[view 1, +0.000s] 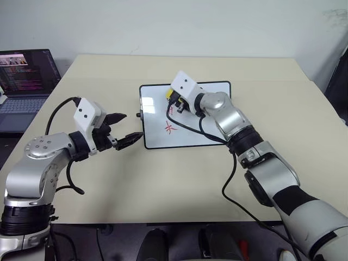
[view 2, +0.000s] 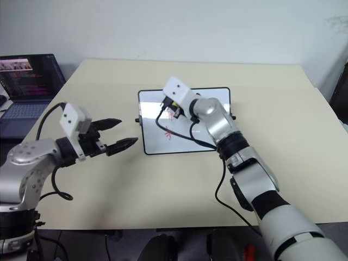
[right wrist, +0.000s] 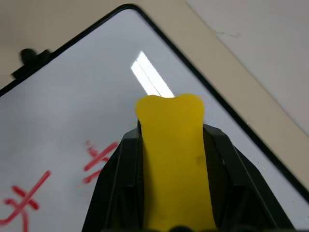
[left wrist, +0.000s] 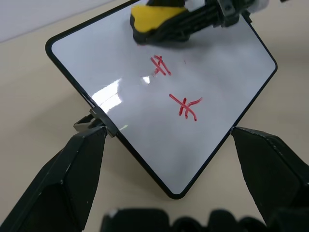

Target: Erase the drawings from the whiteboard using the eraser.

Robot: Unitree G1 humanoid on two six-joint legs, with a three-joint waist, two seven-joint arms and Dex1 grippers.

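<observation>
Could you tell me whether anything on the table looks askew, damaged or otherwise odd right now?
Nothing stands out. The whiteboard stands tilted on the table, with two red drawings left on it. The right pincer holds the eraser over the board, and the left pincer is open beside it.

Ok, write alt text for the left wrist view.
A white, black-framed whiteboard stands tilted on a beige table with two red drawings left on it. At its far end the right gripper holds the yellow eraser on the board. The left gripper's black fingers stand open in the foreground, one beside the board's edge knob.
</observation>
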